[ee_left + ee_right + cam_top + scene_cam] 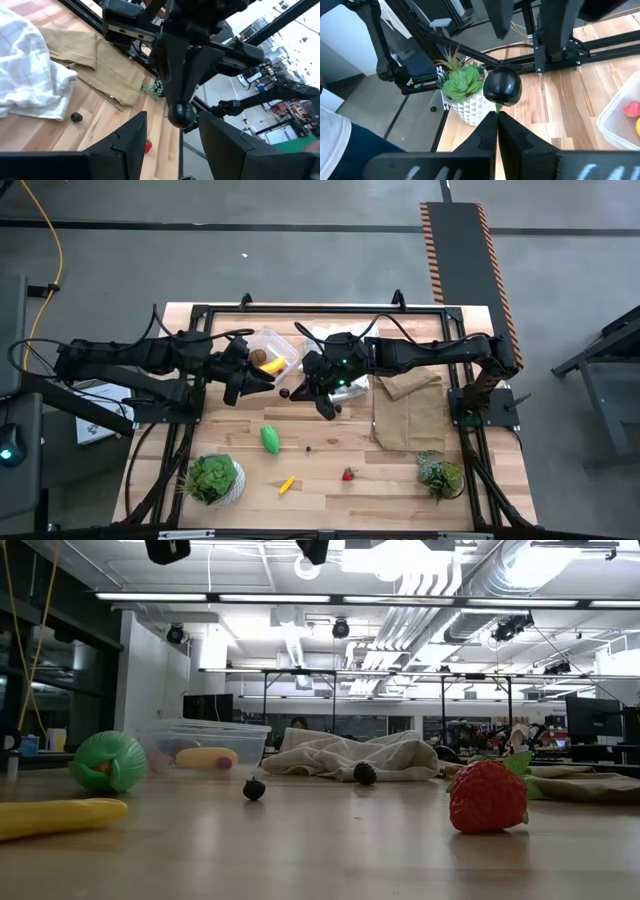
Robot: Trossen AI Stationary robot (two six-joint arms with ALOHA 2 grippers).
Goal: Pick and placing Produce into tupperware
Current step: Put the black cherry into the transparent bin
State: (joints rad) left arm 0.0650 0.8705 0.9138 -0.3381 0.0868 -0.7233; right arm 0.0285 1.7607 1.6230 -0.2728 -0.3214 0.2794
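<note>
Nearest the desk's [330, 500] front edge, a yellow piece [287, 485] and the strawberry [348, 474] lie loose. Just past them are the green oval [270, 438] and a small loose berry [307, 448]. None of these is in the tupperware [283, 340] yet.

Above mid-desk, your right end effector [497, 117] is pinched shut on the thin green stem of a dark berry [502, 86], so the ball hangs free of the fingers. Your left end effector [170, 125] faces it from close by, fingers about half apart and holding nothing. It sits beside the tupperware's near corner.

Farther back, the tupperware already holds a brown ball [259, 358] and a yellow piece [274, 365]. The white cloth [335, 335] lies to the right of it.

The weak point, I'd say, is that stem grip:
- A quick swing or stop could let the berry slip, and a round berry will roll off across the desk.
- The two end effectors are very near each other, so any sideways move risks a knock.
- The tupperware looks light, and a brush from either arm could shove it or tip out what is inside
</note>
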